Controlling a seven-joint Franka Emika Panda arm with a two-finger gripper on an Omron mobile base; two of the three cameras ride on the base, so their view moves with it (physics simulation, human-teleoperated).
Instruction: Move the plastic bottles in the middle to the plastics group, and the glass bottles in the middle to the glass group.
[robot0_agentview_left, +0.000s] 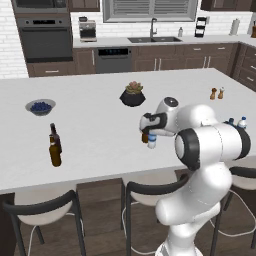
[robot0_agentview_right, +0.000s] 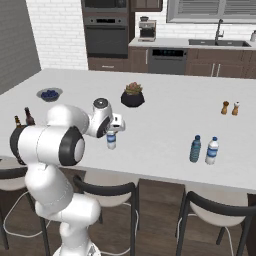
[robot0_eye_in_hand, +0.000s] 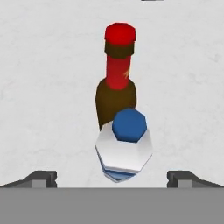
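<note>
Because its jaws must straddle the clear blue-capped bottle beside the red-capped glass bottle, the tool hangs fully open, holding nothing.

White arm folded forward, jaws wide apart, pointing downward.

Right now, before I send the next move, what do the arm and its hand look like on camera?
The arm is glossy white with rounded shells and dark grey or black bands at the joints. The hand is white with a dark front and two small dark grey fingertips. I see no cables or markings on it.
</note>
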